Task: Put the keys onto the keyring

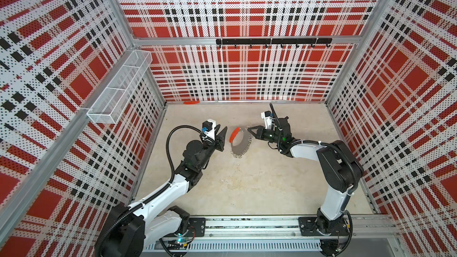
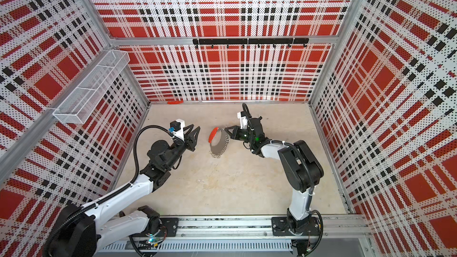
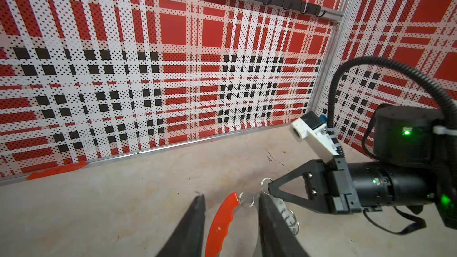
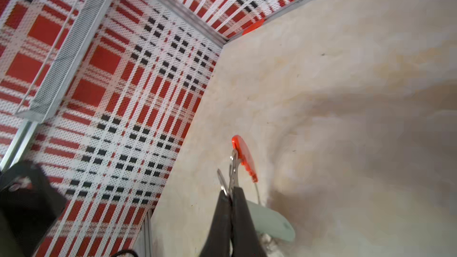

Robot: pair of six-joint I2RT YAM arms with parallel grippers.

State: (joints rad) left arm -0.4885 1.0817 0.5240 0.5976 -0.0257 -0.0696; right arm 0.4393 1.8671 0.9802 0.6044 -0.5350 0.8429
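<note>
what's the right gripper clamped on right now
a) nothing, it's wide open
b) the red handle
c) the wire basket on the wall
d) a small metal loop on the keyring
d: in the right wrist view the right gripper has its jaws shut on a small metal loop of the keyring, while the left gripper stands open.

The keyring (image 1: 238,140) is sitting at the middle of the table (image 1: 247,181)
The left gripper (image 1: 222,127) is hovering just left of it, and the right gripper (image 1: 248,128) is touching its rear edge from the right; a basket (image 1: 118,87) is hanging on the left wall, a hook rail (image 1: 272,42) on the back wall.
</note>
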